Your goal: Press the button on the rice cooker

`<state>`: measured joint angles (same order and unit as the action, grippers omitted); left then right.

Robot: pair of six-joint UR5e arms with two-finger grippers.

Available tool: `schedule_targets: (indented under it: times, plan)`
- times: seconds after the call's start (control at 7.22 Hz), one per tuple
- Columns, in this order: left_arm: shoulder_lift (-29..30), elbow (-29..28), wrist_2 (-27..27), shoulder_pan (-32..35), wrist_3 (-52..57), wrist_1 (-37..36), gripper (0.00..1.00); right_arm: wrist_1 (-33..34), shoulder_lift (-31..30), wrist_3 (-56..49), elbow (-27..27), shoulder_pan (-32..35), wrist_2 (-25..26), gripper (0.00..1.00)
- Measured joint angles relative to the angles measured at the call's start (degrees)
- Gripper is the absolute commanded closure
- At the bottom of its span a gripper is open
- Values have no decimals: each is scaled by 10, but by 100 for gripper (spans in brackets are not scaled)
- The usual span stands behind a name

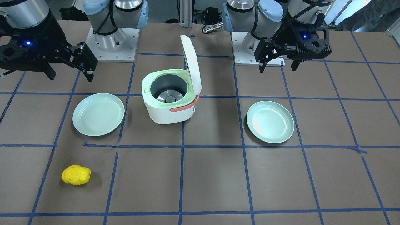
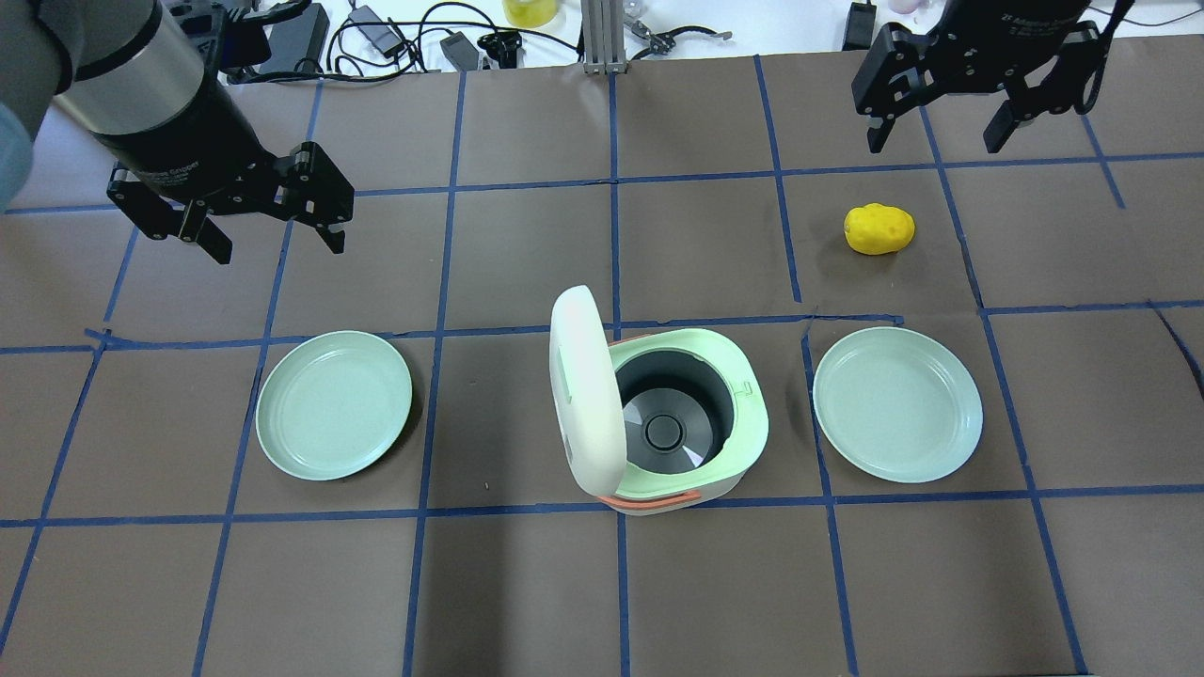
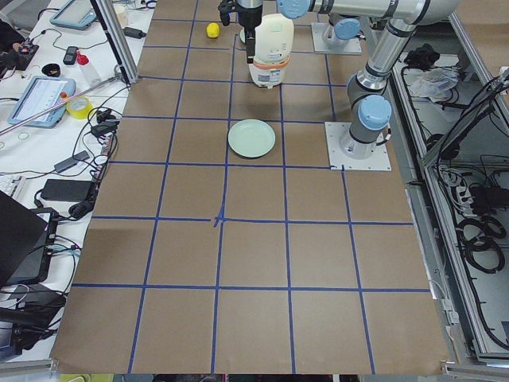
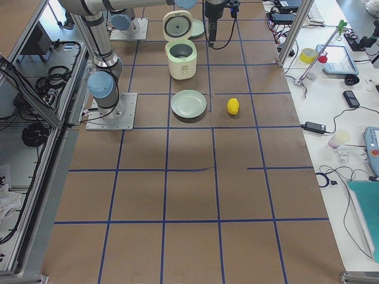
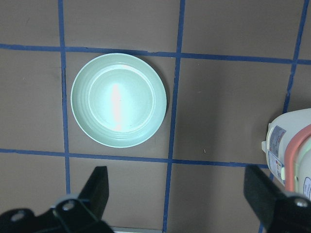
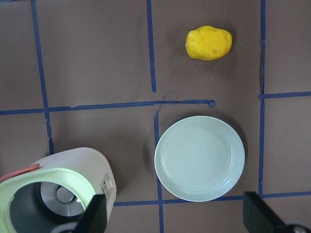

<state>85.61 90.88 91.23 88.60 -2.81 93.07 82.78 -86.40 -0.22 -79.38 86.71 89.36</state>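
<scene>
The white rice cooker (image 2: pixel 687 414) with a pale green rim stands in the middle of the table, its lid (image 2: pixel 585 390) raised upright and its grey pot empty. It also shows in the front view (image 1: pixel 170 100). A small control panel (image 6: pixel 108 187) sits on its white side wall in the right wrist view. My left gripper (image 2: pixel 280 249) hovers open and empty above the table, to the far left of the cooker. My right gripper (image 2: pixel 933 146) hovers open and empty at the far right, beyond the cooker.
A pale green plate (image 2: pixel 334 404) lies left of the cooker and another (image 2: pixel 898 404) lies right of it. A yellow potato (image 2: pixel 879 228) lies beyond the right plate, under my right gripper's side. Blue tape lines grid the brown table.
</scene>
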Motion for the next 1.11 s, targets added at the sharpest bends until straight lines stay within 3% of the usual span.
schedule_targets:
  times: [1.11]
  plan:
    - [0, 0, 0, 0, 0, 0, 0, -1, 0, 8, -2, -5, -1, 0]
